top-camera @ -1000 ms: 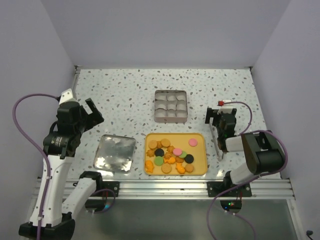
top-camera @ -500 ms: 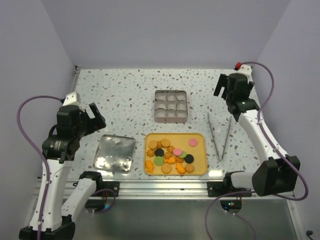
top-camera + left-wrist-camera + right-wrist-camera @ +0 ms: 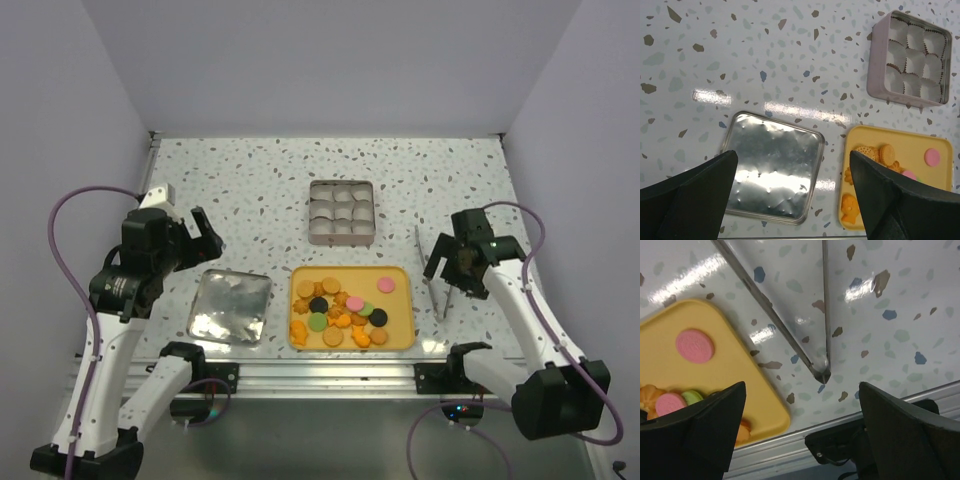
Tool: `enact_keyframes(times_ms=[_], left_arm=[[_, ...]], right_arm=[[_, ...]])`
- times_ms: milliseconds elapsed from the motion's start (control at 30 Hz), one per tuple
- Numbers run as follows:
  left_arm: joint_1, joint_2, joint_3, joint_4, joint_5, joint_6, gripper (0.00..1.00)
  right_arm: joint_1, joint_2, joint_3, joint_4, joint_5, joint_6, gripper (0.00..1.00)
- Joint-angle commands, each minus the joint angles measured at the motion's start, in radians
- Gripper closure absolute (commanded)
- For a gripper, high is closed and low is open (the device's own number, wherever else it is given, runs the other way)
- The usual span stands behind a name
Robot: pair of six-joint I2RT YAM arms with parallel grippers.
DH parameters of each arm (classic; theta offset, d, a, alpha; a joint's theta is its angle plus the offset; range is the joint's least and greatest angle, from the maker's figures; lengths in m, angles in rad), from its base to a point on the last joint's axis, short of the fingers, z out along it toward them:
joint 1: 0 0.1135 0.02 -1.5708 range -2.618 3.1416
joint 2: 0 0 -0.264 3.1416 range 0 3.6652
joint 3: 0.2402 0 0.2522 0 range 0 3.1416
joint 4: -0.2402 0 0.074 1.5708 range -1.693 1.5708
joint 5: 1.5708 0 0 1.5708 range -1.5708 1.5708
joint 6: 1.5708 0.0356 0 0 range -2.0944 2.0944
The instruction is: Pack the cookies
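Right gripper (image 3: 801, 390) hangs wide apart, empty, thin metal tongs (image 3: 819, 371) just beneath; best drop squarely across both legs, avoiding the yellow tray (image 3: 730, 370) of small round cookies (image 3: 695, 346) alongside.

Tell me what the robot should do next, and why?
Probably lower the right claw onto the tongs and close on them. The claw is open right above the tongs, which lie on the table beside the yellow tray. The cookies are all on that tray, and the paper cups in the tin look empty.
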Motion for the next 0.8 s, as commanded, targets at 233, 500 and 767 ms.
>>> enact_keyframes(times_ms=[233, 500, 767], left_arm=[[-0.008, 0.002, 0.004, 0.030, 0.032, 0.010, 0.00], [-0.008, 0.008, -0.030, 0.039, 0.045, -0.004, 0.00], [-0.008, 0.027, -0.036, 0.059, 0.054, -0.003, 0.00]], right_arm=[[0.000, 0.108, -0.130, 0.094, -0.175, 0.071, 0.01], [0.000, 0.194, -0.141, 0.156, -0.139, 0.094, 0.01], [-0.007, 0.288, -0.084, 0.182, -0.080, 0.097, 0.01]])
